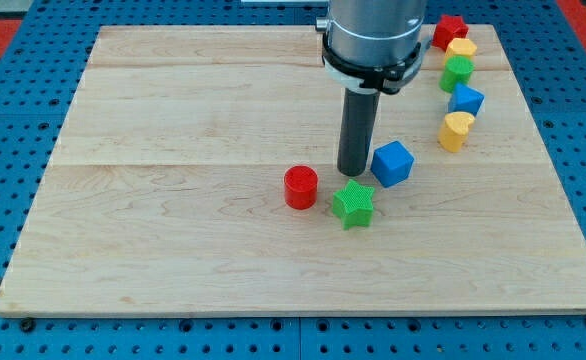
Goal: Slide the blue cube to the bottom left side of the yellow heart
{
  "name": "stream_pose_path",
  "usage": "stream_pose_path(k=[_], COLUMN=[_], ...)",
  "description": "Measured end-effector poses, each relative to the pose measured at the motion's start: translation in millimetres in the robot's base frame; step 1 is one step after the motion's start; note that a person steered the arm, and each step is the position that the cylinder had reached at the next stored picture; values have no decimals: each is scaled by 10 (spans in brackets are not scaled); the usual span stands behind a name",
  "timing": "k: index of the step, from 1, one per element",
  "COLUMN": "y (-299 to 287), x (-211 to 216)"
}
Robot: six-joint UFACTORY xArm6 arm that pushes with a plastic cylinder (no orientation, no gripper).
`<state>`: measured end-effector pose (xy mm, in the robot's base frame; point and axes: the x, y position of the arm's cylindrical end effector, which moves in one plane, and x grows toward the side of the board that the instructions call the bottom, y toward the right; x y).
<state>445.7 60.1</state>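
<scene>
A pale wooden worktop (pixel 173 230) sits on a blue pegboard, seen from slightly above. I have no claw, so there is nothing to spread, press together or pinch; I end in a straight dark rod, and my tip (pixel 355 174) rests on the wood near the middle of the board.

The blue cube (pixel 392 163) I am to move lies just beside my tip, on the view's right, so close that I cannot tell if we touch. A green star (pixel 353 204) sits just below my tip, and a red cylinder (pixel 300 187) lies near it on the view's left.

Along the view's top right runs a column of blocks: a red block (pixel 450 30) at the top, a yellow block (pixel 462 48), a green block (pixel 457 72), a second blue block (pixel 465 99), and lowest, the yellow heart (pixel 455 131).

The cube is already below and to the left of the heart, but apart from it. To do this well, I judge I should push from the cube's left and lower face, driving it up and rightward in a short, centred stroke so it does not spin away. I should stop before it knocks the heart or the blue block above it, and keep clear of the green star.
</scene>
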Motion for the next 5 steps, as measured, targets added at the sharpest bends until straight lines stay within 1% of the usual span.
stream_pose_path(k=[1, 3, 4, 5], y=[-60, 273, 468, 519], x=[-112, 69, 86, 134])
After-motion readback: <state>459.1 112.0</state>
